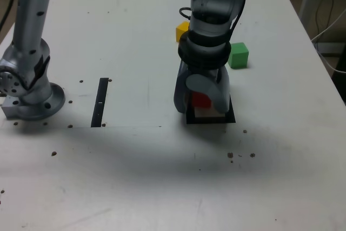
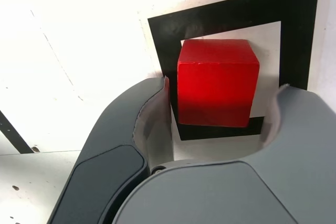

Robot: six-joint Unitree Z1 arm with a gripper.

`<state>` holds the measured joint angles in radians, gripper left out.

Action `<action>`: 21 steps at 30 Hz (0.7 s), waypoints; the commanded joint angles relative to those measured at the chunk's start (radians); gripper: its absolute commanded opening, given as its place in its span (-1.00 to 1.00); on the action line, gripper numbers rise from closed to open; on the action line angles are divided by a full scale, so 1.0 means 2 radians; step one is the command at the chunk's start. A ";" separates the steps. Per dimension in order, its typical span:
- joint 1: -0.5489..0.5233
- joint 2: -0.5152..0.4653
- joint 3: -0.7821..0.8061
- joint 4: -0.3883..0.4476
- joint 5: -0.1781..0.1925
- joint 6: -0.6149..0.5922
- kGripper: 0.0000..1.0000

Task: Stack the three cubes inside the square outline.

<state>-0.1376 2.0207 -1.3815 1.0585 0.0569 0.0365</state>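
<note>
Gripper point(image 2: 220, 98) jaws parted, gaps either side of red cube point(image 2: 217, 80) sitting between them in square outline point(image 2: 164, 51); cube likely light, rigid, matte—best pinched on opposite flat faces.

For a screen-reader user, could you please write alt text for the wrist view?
A red cube sits on the square outline, a thick black border around a pale centre, on a white table. The grey gripper straddles it with jaws apart, a gap showing on each side.
</note>
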 commanded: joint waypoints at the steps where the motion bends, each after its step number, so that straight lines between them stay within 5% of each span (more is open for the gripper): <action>1: 0.000 -0.013 0.001 0.008 0.000 -0.002 0.86; 12: 0.011 -0.066 -0.003 0.044 0.003 -0.020 0.99; 21: 0.116 -0.111 -0.005 0.090 0.031 0.071 0.99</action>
<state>0.0677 1.8103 -1.3867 1.2292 0.1111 0.1577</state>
